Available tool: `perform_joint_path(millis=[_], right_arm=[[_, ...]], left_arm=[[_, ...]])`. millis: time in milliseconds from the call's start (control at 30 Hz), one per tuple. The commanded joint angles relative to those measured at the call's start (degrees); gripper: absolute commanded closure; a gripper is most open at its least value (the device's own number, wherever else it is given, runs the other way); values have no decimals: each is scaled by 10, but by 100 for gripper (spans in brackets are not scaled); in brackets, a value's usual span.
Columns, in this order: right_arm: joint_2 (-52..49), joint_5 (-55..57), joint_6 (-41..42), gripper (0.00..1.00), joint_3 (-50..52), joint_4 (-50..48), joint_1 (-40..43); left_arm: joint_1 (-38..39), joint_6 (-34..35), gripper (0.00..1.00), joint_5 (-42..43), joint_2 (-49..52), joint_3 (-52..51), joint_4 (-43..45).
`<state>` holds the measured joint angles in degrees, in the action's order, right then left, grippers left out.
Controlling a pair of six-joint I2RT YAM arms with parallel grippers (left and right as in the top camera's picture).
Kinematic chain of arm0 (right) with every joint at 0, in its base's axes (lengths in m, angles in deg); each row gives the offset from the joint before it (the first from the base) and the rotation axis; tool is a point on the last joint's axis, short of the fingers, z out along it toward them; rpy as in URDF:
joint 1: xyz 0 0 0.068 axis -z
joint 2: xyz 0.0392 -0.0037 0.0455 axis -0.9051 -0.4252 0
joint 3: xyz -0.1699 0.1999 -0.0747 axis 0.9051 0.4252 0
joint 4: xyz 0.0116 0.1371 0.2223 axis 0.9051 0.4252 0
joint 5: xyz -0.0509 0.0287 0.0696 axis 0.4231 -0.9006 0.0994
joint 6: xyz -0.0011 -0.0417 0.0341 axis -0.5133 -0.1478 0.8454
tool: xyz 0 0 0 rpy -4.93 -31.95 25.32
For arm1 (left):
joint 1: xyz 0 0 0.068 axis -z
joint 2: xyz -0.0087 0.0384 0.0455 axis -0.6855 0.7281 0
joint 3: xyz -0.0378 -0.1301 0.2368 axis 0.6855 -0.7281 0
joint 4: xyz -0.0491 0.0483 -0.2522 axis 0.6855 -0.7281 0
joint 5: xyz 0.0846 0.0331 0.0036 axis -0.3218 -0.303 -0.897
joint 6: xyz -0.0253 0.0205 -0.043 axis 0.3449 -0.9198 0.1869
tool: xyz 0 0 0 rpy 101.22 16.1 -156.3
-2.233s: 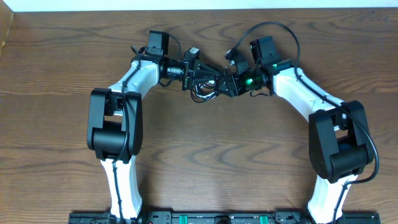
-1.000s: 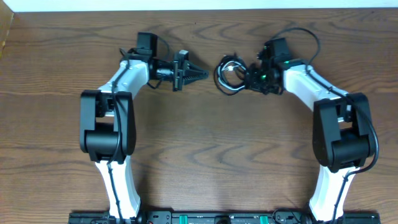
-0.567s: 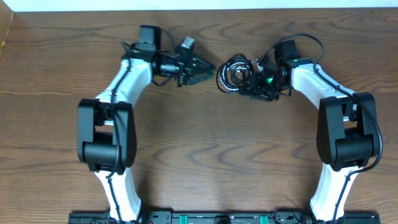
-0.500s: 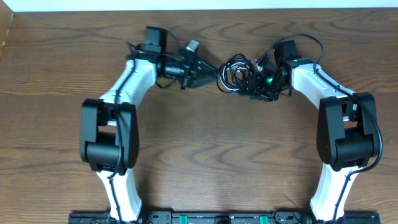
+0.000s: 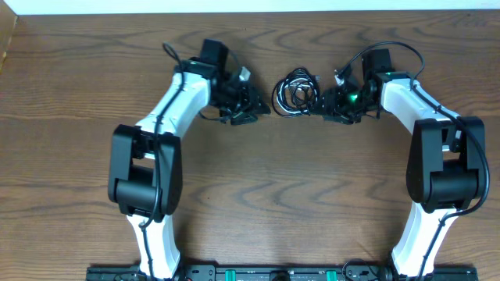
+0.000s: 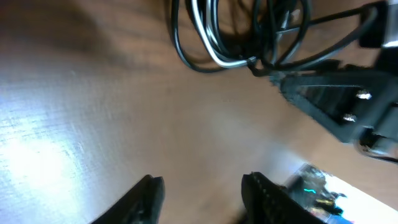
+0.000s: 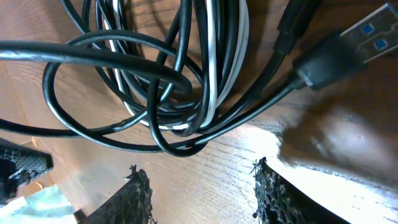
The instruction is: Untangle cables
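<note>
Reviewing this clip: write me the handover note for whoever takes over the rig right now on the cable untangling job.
Left gripper: open and empty, over bare wood just left of the bundle.
Right gripper: open and empty, at the bundle's right edge, clamping no cord.
Cables: one coiled bundle lying on the table between the two grippers. Black cords loop around the white cable, and a USB plug sticks out on the right gripper's side.
Done: nothing is separated yet.
Left: regrip, draw the white cable and each black one out of the loops, and lay them apart.
</note>
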<state>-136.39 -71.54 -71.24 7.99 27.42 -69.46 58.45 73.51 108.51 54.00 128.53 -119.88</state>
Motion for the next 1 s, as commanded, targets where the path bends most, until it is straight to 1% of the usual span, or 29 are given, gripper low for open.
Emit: perform_joint_path(millis=[0, 200, 333, 400, 467, 633, 767, 800, 867, 900, 967], right_arm=[[12, 8, -14, 52, 0, -15, -3], [12, 12, -14, 59, 0, -71, -17], [12, 43, -12, 62, 0, -90, -33], [12, 83, -12, 62, 0, -92, -45], [12, 147, -12, 63, 0, -92, -61], [12, 207, -12, 64, 0, -98, -86], [12, 210, -12, 69, 0, -102, -96], [12, 214, -12, 73, 0, -102, -97], [12, 214, -11, 74, 0, -102, -98], [12, 214, -11, 75, 0, -102, -98], [12, 214, -11, 79, 0, -101, -98]], left_arm=[[37, -15, 50, -91, -7, 14, 25], [76, -9, 50, -108, -3, 14, 63], [83, 20, 51, -134, 7, 12, 66], [84, 20, 51, -131, 16, 12, 76], [87, 20, 51, -129, 22, 12, 94], [89, 20, 51, -115, 23, 12, 130], [96, 20, 51, -121, 23, 10, 132], [101, 20, 51, -121, 23, 9, 134], [106, 20, 52, -130, 23, 9, 137], [108, 20, 55, -139, 23, 8, 137], [110, 23, 56, -147, 23, 3, 138]])
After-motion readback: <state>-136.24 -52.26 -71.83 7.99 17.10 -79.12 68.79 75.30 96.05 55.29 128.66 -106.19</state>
